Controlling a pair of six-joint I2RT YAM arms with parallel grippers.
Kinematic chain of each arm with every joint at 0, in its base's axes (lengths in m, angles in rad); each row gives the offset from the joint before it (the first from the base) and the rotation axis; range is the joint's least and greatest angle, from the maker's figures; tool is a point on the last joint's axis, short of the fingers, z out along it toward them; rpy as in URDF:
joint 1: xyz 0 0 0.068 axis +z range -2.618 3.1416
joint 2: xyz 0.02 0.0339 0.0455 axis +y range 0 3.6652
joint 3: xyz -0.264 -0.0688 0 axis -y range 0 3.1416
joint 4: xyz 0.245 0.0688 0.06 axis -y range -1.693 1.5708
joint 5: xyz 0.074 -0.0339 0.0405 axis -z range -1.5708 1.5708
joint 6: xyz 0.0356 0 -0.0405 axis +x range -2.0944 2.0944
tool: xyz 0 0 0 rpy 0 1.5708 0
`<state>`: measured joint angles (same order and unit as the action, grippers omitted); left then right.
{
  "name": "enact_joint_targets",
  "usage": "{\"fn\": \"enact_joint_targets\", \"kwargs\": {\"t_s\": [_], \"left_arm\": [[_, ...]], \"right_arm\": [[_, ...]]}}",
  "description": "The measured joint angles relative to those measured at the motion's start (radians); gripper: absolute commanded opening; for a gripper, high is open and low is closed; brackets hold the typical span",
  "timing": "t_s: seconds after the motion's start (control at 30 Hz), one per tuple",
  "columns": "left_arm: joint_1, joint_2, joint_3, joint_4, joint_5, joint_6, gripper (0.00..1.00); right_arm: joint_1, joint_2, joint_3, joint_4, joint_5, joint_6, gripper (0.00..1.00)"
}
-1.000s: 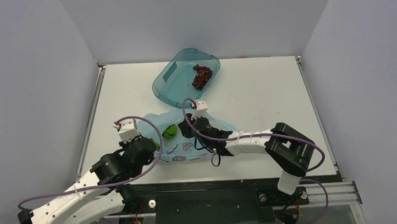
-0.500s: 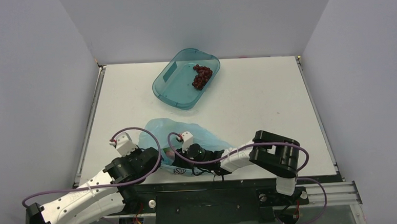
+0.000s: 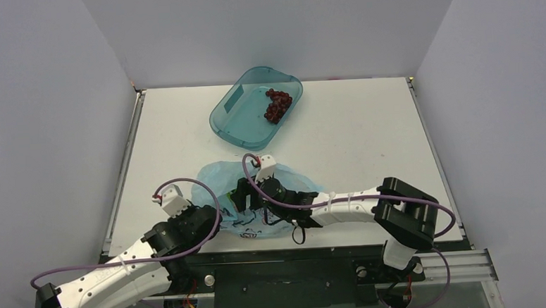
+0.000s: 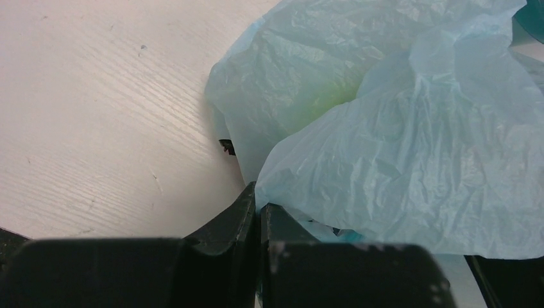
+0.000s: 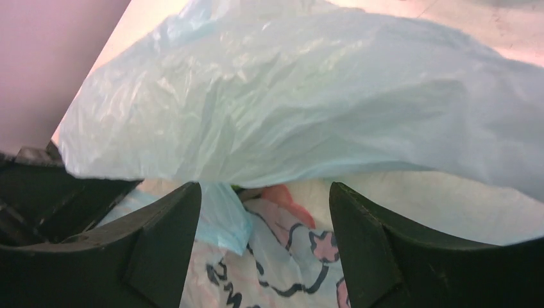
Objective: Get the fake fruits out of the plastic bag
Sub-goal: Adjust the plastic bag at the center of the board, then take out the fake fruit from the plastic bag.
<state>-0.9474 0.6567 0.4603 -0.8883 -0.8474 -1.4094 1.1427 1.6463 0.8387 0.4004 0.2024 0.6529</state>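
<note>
**BAG HANDLING AND ORIENTATION**

The plastic bag point(image 3: 215, 177) was found crumpled at the near centre of the table point(image 3: 368, 135). Its long axis was judged to run left to right. The film was judged light, limp and slippery, so a hold was best taken on a bunched edge. A green fruit point(image 4: 321, 102) was seen partly bare and partly as a tint through the film and was judged light, rigid and prone to rolling. The grapes point(image 3: 277, 104) were located in the teal tub point(image 3: 236, 117) at the far side. The jaws of the left gripper point(image 4: 258, 212) were pinched together on a fold of the bag. The jaws of the right gripper point(image 5: 265, 205) were held apart at what appeared to be the bag's mouth, which faced right.
</note>
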Motion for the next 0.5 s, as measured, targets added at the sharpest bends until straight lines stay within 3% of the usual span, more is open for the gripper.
{"fn": "enact_joint_targets", "kwargs": {"t_s": [0.5], "left_arm": [[0.0, -0.072, -0.046, 0.021, 0.042, 0.044, 0.0]], "right_arm": [[-0.066, 0.134, 0.098, -0.032, 0.105, 0.021, 0.75]]}}
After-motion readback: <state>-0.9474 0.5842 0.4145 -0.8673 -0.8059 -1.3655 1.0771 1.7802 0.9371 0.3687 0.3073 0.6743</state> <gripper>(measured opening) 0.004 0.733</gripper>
